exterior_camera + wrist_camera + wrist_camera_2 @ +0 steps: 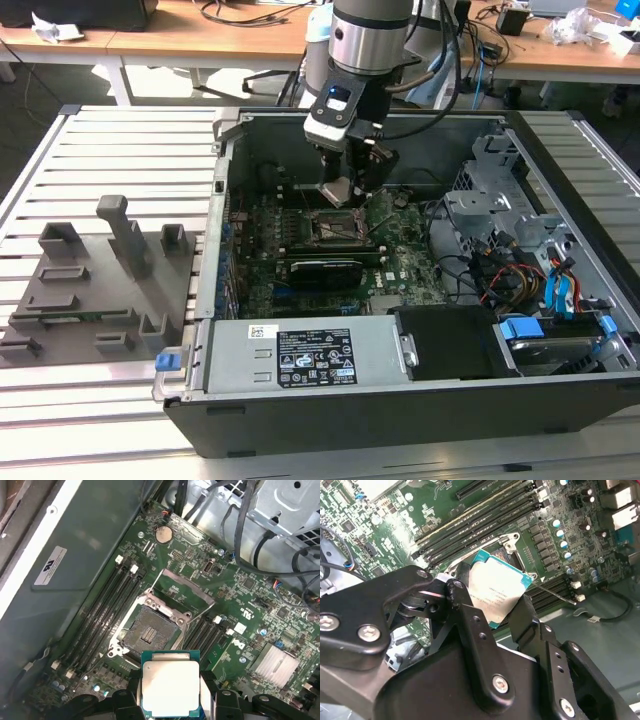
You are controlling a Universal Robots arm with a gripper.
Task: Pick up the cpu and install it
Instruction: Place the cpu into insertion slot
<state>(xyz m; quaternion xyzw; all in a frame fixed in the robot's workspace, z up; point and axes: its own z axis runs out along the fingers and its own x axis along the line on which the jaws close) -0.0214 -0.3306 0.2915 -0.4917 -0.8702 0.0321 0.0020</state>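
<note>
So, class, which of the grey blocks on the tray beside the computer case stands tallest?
The narrow T-topped post near the tray's middle; the other blocks around it are squat and low.

The cpu (170,687) — square, silvery-grey top plate, green rim — hangs clamped at two edges, above the open socket (150,635).

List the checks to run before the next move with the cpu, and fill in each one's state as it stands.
1. cpu gripped in the claw: ok, clamped by two opposite edges.
2. Socket open: ok, load plate swung up, contacts bare.
3. cpu seated in the socket: not ok, it is held above the motherboard.
4. cpu squared with the socket's sides: cannot tell.
5. Corner marking matched to the socket: cannot tell.
</note>
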